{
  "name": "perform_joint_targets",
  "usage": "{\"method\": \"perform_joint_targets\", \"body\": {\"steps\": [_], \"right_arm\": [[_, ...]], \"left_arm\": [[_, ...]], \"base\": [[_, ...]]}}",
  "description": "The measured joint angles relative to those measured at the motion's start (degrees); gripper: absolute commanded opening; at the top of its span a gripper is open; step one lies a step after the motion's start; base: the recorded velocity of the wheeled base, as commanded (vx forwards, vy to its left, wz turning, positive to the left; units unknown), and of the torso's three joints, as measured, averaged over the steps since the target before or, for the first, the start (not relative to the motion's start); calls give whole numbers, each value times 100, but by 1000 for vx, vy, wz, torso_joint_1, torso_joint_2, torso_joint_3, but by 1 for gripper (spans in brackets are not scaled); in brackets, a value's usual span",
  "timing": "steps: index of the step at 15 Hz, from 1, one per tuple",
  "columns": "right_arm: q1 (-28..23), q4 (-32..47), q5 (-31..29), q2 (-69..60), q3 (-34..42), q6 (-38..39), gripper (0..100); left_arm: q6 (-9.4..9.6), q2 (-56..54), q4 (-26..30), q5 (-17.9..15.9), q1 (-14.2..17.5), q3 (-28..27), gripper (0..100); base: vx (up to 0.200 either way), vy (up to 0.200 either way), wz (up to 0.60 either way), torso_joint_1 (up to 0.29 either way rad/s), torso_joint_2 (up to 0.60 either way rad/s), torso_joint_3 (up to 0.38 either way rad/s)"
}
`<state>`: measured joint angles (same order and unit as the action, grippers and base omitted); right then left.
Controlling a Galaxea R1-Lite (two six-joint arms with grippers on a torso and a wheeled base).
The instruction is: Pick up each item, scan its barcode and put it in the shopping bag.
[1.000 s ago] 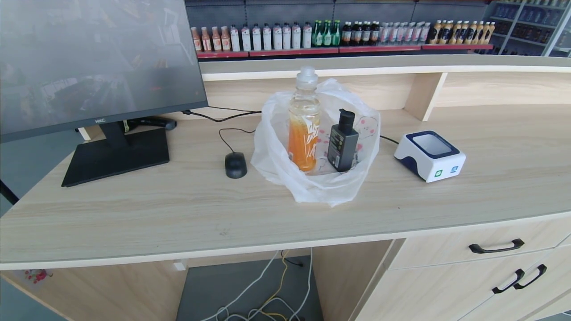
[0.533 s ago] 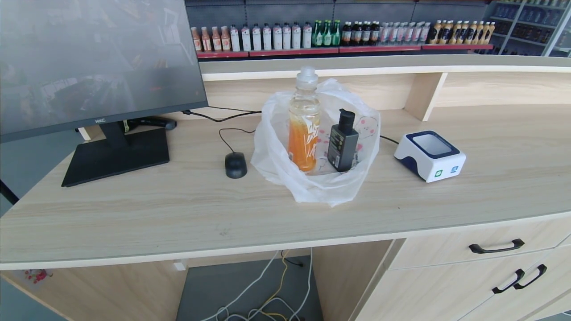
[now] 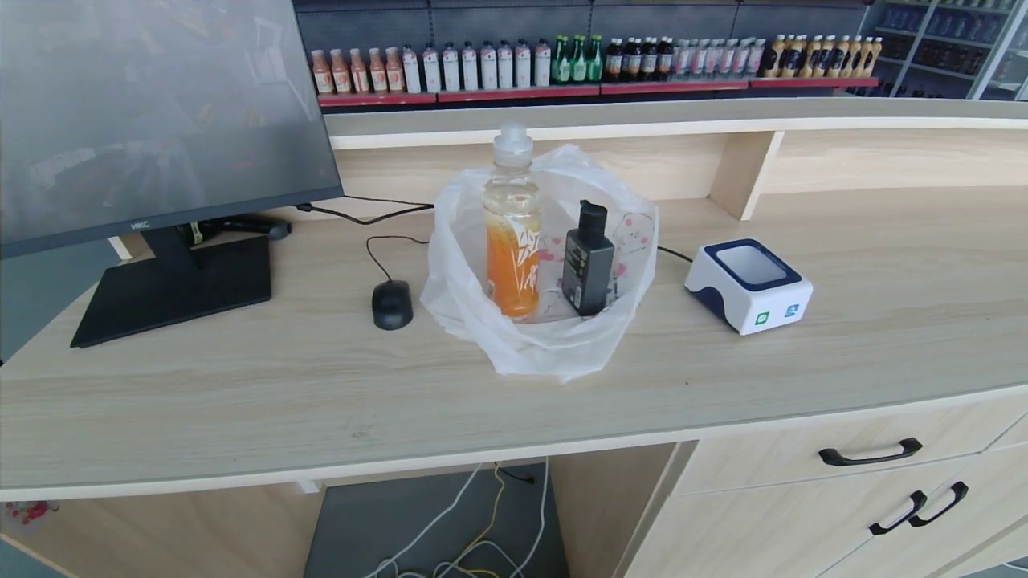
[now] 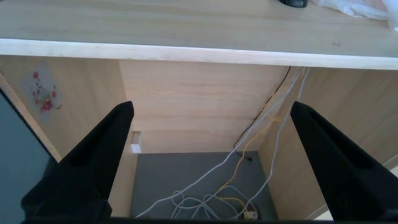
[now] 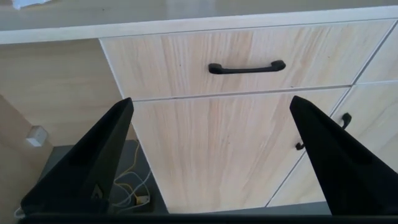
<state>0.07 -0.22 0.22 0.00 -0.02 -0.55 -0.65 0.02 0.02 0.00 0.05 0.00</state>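
Desk (image 3: 241,401): broad bare wood from shopping bag (image 3: 462,289) out to the front edge. Monitor (image 3: 152,104) well left of bag. Bag open, rim slumped, holding orange drink bottle (image 3: 512,241) and dark pump bottle (image 3: 588,261) upright, side by side. Scanner (image 3: 747,285) near bag's right, apart. Mouse (image 3: 392,305) just left. Left claw (image 4: 211,109) spread wide below desk edge; right claw (image 5: 211,102) spread wide before drawer front (image 5: 236,124). Since earlier frame: head view shifted, a camera move; bag, bottles, scanner arranged as before.
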Motion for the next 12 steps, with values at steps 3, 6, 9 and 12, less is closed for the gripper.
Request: {"method": "perform_joint_targets", "body": {"steps": [3, 6, 9, 12], "right_arm": [[-7, 0, 0, 0, 0, -16, 100], [-7, 0, 0, 0, 2, -13, 100], [-7, 0, 0, 0, 2, -10, 100], [-7, 0, 2, 0, 2, -11, 100]], "left_arm": [[2, -2, 5, 0, -5, 0, 100], [5, -2, -2, 0, -5, 0, 100], [5, -2, 2, 0, -5, 0, 100], [5, -2, 2, 0, -5, 0, 100]], "base": [[0, -200, 0, 1, -1, 2], [0, -200, 0, 4, 1, 2], [0, -200, 0, 10, 2, 2], [0, -200, 0, -1, 2, 4]]}}
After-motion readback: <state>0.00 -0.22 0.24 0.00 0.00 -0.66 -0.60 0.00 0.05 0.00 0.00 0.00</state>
